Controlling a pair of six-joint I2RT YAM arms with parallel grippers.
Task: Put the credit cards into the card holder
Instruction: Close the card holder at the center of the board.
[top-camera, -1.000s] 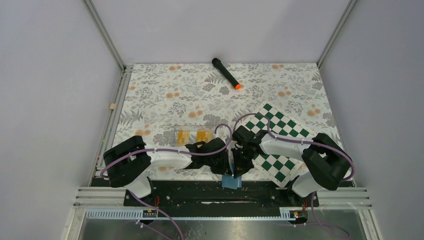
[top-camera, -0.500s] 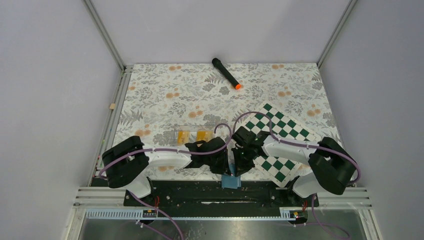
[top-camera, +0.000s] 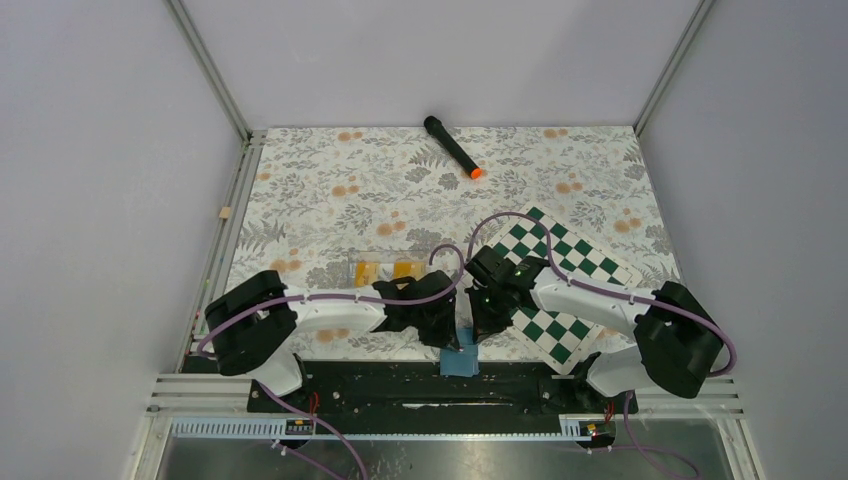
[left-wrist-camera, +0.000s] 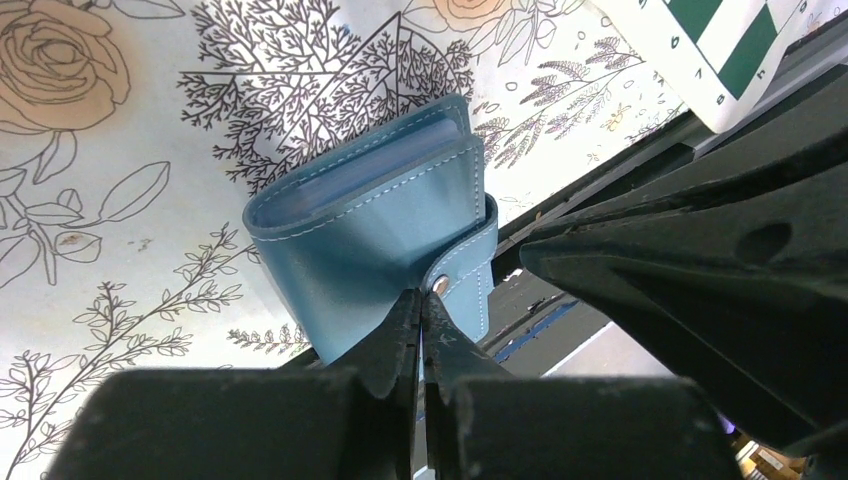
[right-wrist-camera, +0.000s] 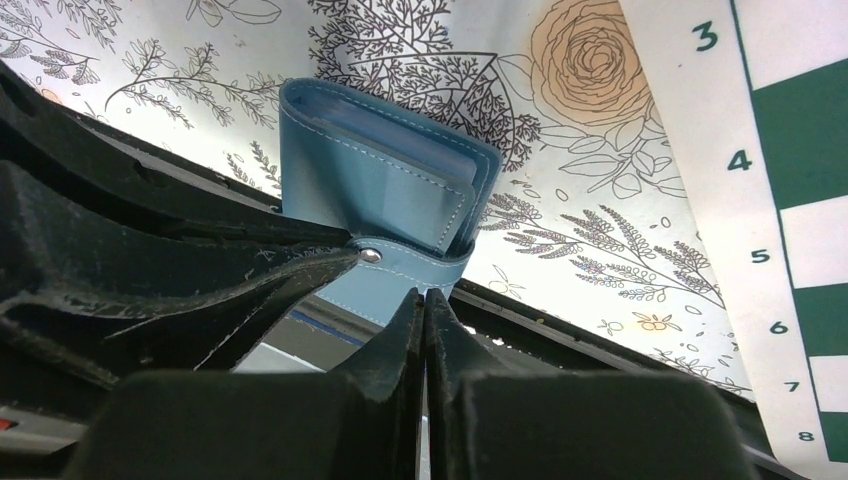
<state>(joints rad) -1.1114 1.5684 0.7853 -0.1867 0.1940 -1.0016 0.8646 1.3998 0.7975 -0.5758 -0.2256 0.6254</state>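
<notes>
Right gripper is shut on nothing; left gripper pinches, jaws nearly closed, the blue card holder (left-wrist-camera: 370, 230) at the table's (top-camera: 330, 190) near edge (credit cards (top-camera: 368, 271) wait nearby); hard tugs could drop it overboard.

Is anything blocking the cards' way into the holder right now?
Yes. The small blue soft folding card holder is folded shut, its snap tab wrapped across the opening edge and seemingly fastened. The flat orange-yellow credit cards lie well apart from it.
</notes>
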